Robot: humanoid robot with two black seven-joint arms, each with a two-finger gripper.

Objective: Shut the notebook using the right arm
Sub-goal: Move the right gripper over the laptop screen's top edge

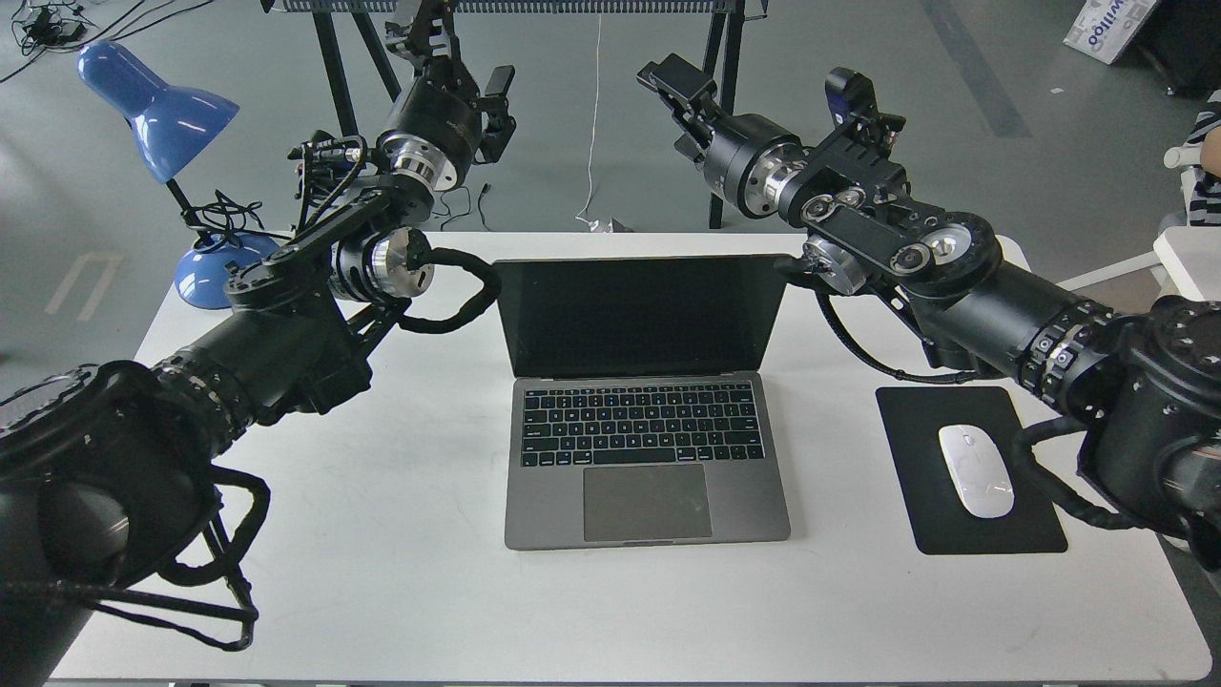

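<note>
Left claw (448,57) hangs far-left beyond the counter (382,572), holding nothing; its spread can't be judged. The notebook (644,401) sits mid-counter, lid up, untouched. Right claw (672,81), far and above the screen's right corner, looks empty, opening unclear. Approach phase, I'd say: next it must get behind the lid's top edge and push it toward the near side.

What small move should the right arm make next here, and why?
Probably bring the right gripper down and forward until it is behind the top edge of the notebook screen. The lid stands open and upright, and the gripper hangs above and beyond it, touching nothing, so it needs to reach the screen's back before pushing it shut.
</note>
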